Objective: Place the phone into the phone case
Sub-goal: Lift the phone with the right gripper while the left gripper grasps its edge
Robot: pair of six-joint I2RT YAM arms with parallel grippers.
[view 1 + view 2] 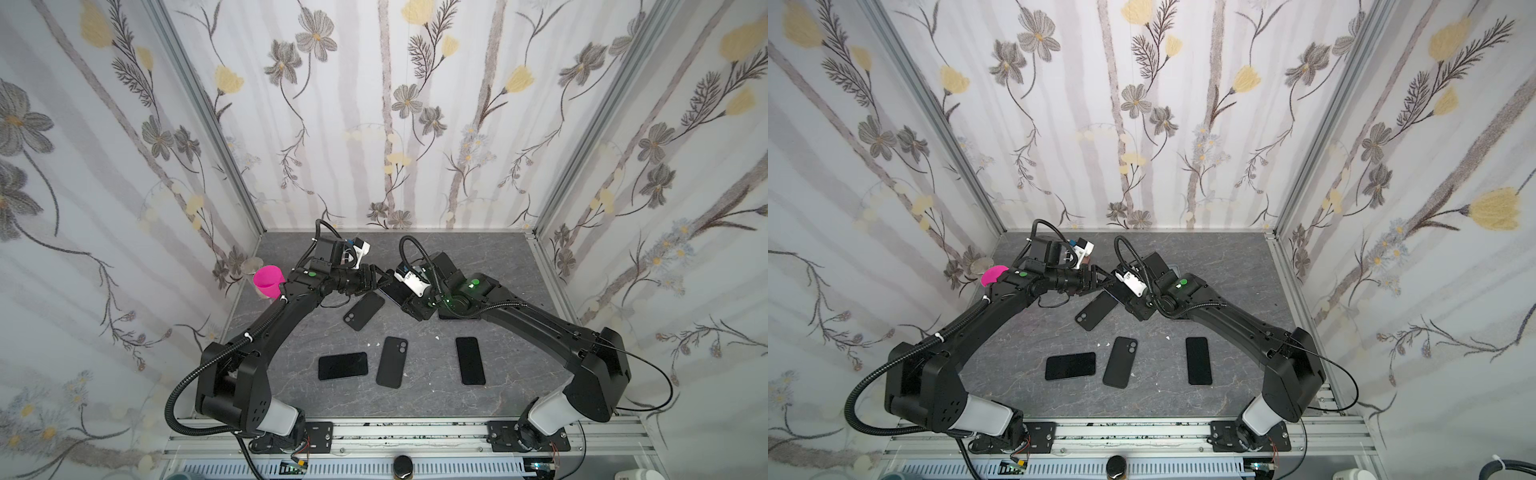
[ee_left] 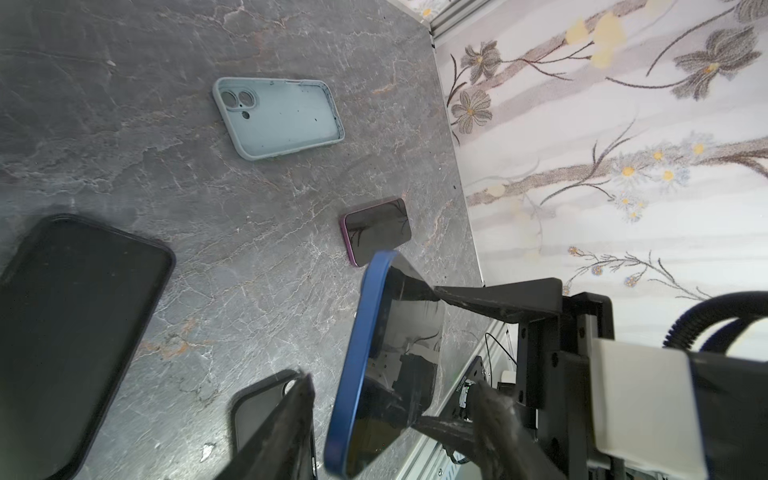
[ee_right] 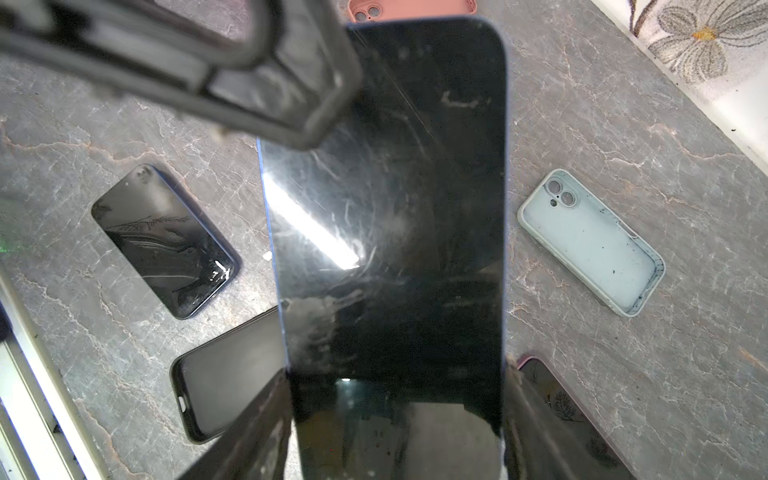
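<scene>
Flowered wallpaper (image 1: 395, 104) closes us in on three sides, and below it lies the grey marbled tabletop (image 1: 415, 399). We see the left arm (image 1: 266, 332) and the right arm (image 1: 540, 328) bent inward, meeting near the back middle.

Our right end effector (image 3: 395, 419) is clamped on the long edges of the blue phone (image 3: 386, 249) and holds it clear of the tabletop. Our left end effector (image 2: 390, 399) has its jaws apart on either side of the phone's free end. One finger (image 3: 291, 95) crosses a corner of the phone, and we cannot tell whether it touches.

Partly under the raised phone lies a black case (image 1: 364, 311). Nearer the front, a second black case (image 1: 391, 362) sits between a black phone (image 1: 343, 365) and a second black phone (image 1: 470, 360). A pale blue case (image 2: 278, 116) lies hollow side up, with a purple phone (image 2: 376, 230) near it. A pink cup (image 1: 268, 280) stands by the left wall.
</scene>
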